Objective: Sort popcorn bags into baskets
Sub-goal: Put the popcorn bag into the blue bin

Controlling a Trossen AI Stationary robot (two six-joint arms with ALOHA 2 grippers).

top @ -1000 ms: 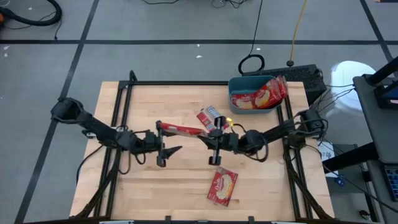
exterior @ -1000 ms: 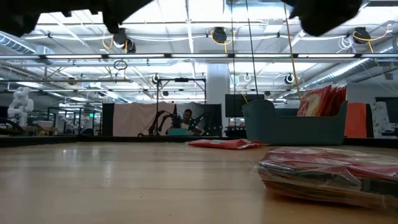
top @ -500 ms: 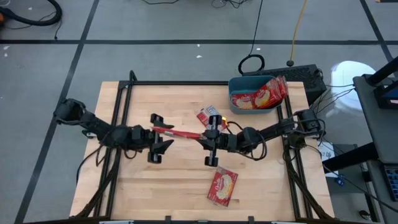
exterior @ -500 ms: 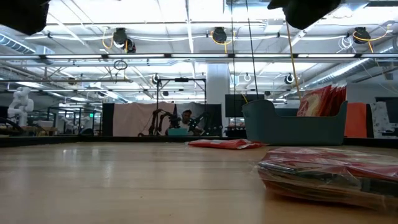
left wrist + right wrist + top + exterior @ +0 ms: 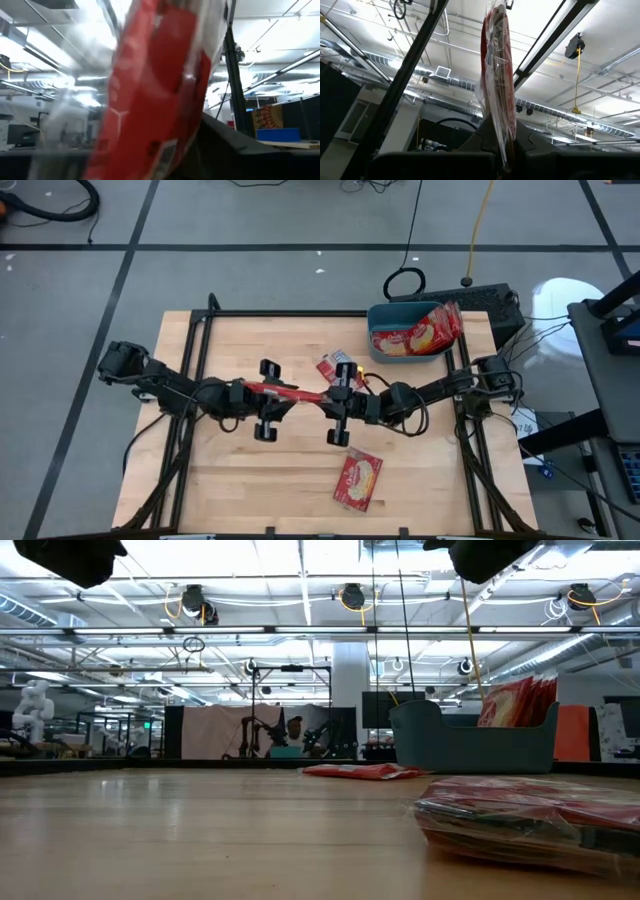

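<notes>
You're holding the red packet (image 5: 292, 392) edge-up, long axis running nine to three; right gripper (image 5: 338, 402) clamps it, left gripper (image 5: 268, 400) unclear.

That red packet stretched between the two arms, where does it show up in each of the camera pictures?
High view: the held popcorn bag spans mid-table between the left end effector and the right end effector.
Low view: not in it; only dark arm parts at the top edge.
Left wrist view: it fills the middle, blurred.
Right wrist view: edge-on, standing up the centre.
Shared landmark: the teal basket, also in the low view.
</notes>
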